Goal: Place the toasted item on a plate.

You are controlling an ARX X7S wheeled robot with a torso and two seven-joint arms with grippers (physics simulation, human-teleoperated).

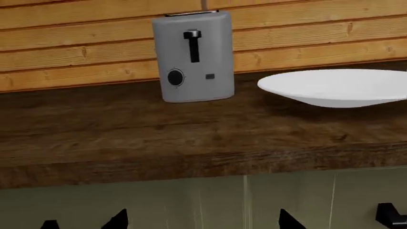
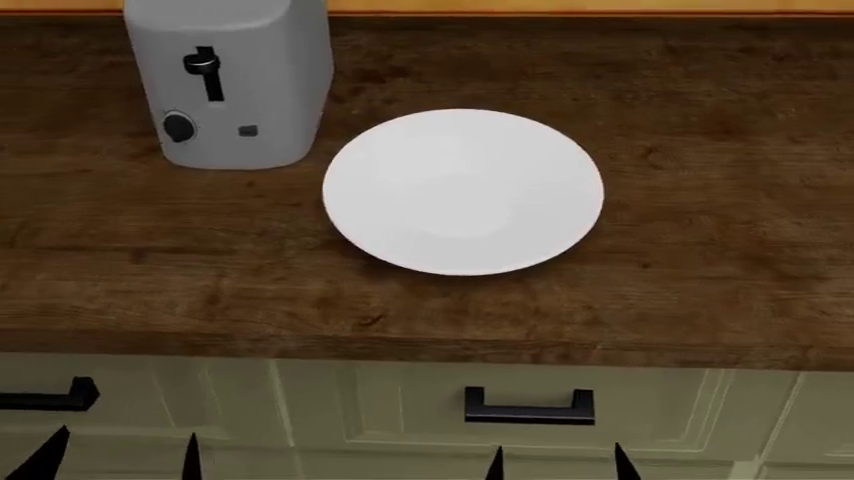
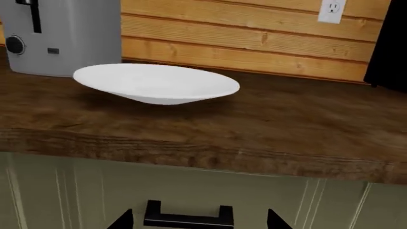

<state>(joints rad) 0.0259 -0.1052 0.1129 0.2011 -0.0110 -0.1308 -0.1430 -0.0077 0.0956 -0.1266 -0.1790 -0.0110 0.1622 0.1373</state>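
We log one white plate (image 2: 463, 190) on the wooden counter (image 2: 707, 150), just beside the grey toaster (image 2: 230, 80). The left wrist view alone shows a thin brown edge of toast (image 1: 202, 6) above the toaster's slot; the right wrist view alone shows a wall outlet (image 3: 331, 10). Left gripper (image 2: 123, 452) and right gripper (image 2: 555, 462) fingertips stand apart, holding nothing.
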